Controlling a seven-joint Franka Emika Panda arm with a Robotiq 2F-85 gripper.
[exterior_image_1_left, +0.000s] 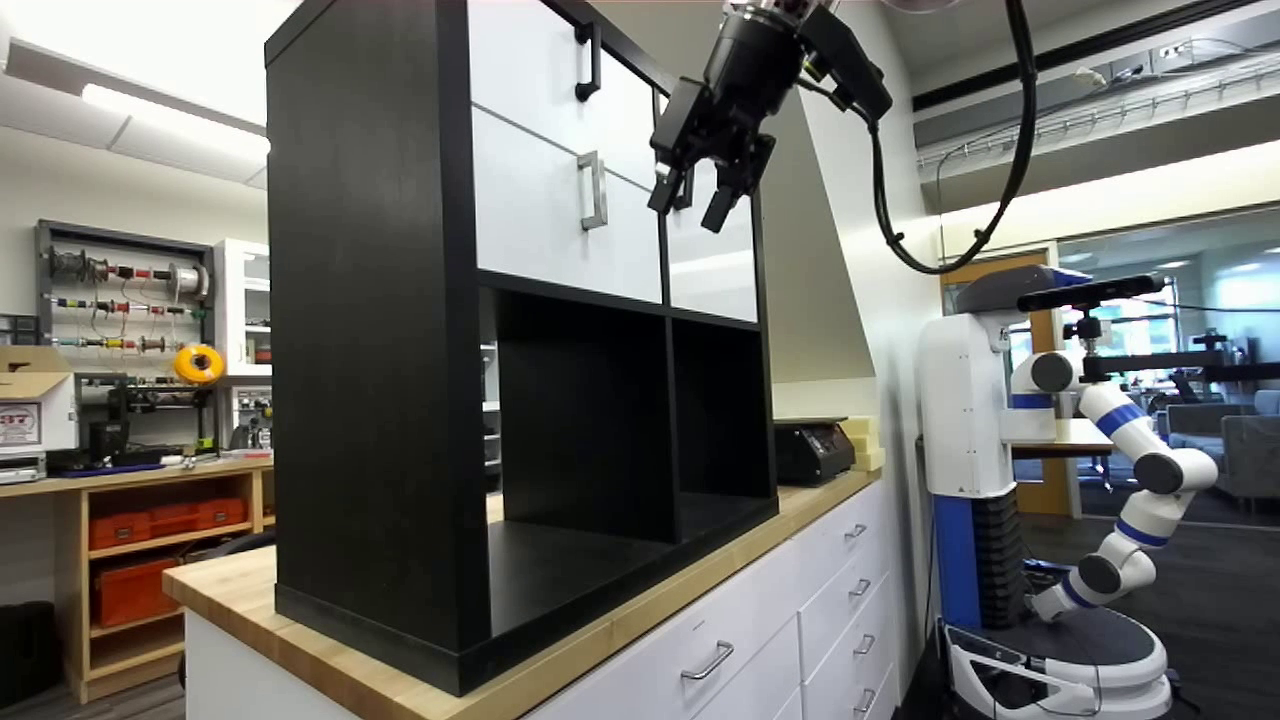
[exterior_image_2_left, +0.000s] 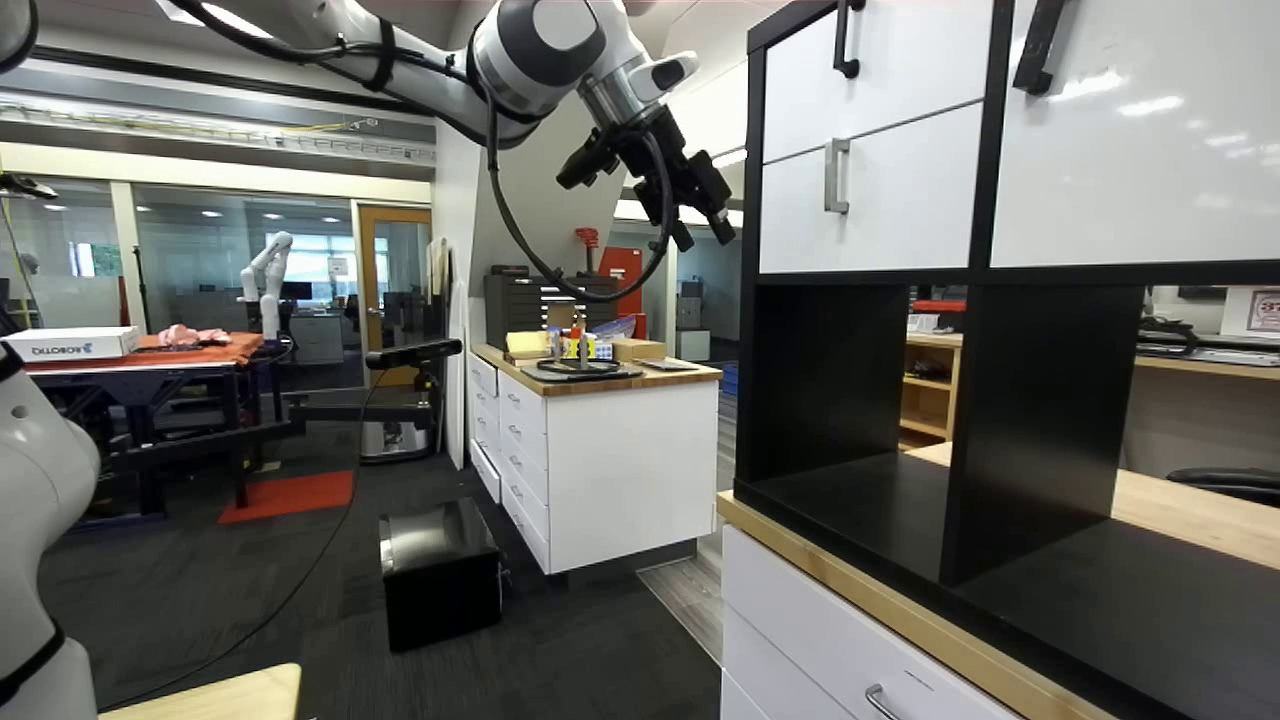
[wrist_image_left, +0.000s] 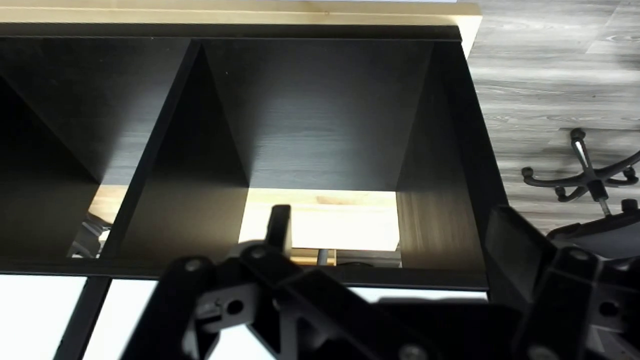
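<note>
Gripper (exterior_image_1_left: 689, 204) hung, fingers (exterior_image_1_left: 719, 209) apart, clear of front edge (exterior_image_1_left: 463, 350) of black shelf unit (exterior_image_1_left: 365, 350), higher than open lower compartments (wrist_image_left: 325, 115).

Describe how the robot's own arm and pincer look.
The arm is glossy white and rounded, with a dark grey joint cover and a silvery wrist ring. A looping black cable runs along it, under a black strap. The pincer is black, angular and two-fingered.
</note>
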